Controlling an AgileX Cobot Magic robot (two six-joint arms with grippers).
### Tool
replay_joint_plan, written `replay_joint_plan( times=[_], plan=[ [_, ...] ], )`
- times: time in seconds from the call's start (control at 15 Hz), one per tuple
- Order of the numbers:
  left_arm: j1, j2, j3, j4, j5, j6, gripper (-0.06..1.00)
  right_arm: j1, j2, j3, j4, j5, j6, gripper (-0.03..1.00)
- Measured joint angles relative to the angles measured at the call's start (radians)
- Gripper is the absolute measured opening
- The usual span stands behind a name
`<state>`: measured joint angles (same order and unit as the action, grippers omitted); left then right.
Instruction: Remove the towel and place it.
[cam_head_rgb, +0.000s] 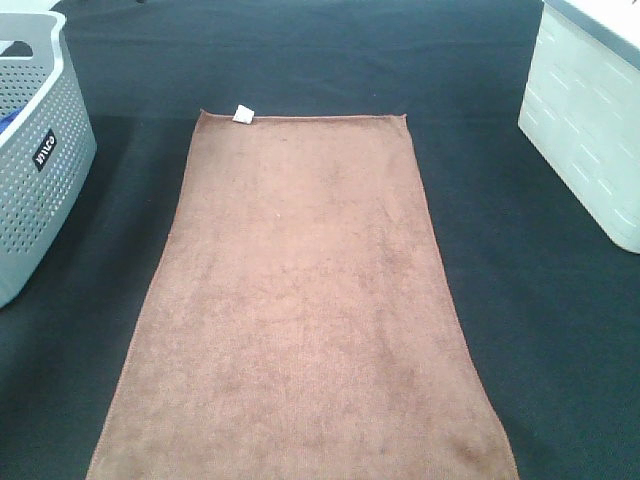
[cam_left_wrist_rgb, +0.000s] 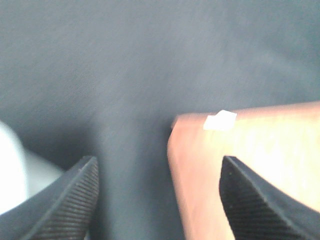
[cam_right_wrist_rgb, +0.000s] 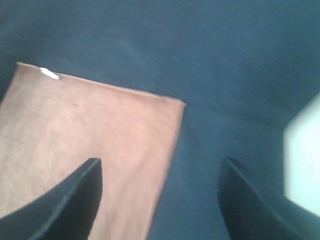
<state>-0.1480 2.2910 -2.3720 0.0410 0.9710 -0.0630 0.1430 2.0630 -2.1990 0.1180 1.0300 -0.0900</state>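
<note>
The towel (cam_head_rgb: 300, 310) is reddish-brown and lies flat and spread out lengthwise on the black table cloth (cam_head_rgb: 330, 60). A small white tag (cam_head_rgb: 243, 114) sits at its far left corner. Neither gripper shows in the exterior high view. In the left wrist view my left gripper (cam_left_wrist_rgb: 159, 167) is open above the towel's (cam_left_wrist_rgb: 250, 150) tagged corner, one finger over the towel and one over the cloth. In the right wrist view my right gripper (cam_right_wrist_rgb: 161, 167) is open above the towel's (cam_right_wrist_rgb: 90, 130) far right corner, with nothing between its fingers.
A grey perforated basket (cam_head_rgb: 40, 150) stands at the left edge of the table. A white bin (cam_head_rgb: 590, 130) stands at the back right, and it shows as a pale shape (cam_right_wrist_rgb: 302, 150) in the right wrist view. The towel's near end runs out of the frame.
</note>
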Motion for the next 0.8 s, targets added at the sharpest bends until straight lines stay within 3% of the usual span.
replay_joint_plan(
  times=[0.2,0.4,0.6,0.8],
  plan=[
    [0.033,-0.071,0.0,0.057,0.159,-0.036,0.65,-0.037,-0.071,0.0,-0.054,0.162,0.052,0.64],
    [0.051,-0.129,0.0,0.078,0.24,-0.045,0.65,-0.036,-0.153,0.03,-0.065,0.182,0.057,0.64],
    [0.051,-0.244,0.046,0.064,0.243,-0.041,0.65,-0.036,-0.323,0.226,-0.061,0.183,0.06,0.64],
    [0.051,-0.454,0.26,0.043,0.242,-0.039,0.65,-0.036,-0.533,0.474,-0.058,0.184,0.09,0.64]
  ],
)
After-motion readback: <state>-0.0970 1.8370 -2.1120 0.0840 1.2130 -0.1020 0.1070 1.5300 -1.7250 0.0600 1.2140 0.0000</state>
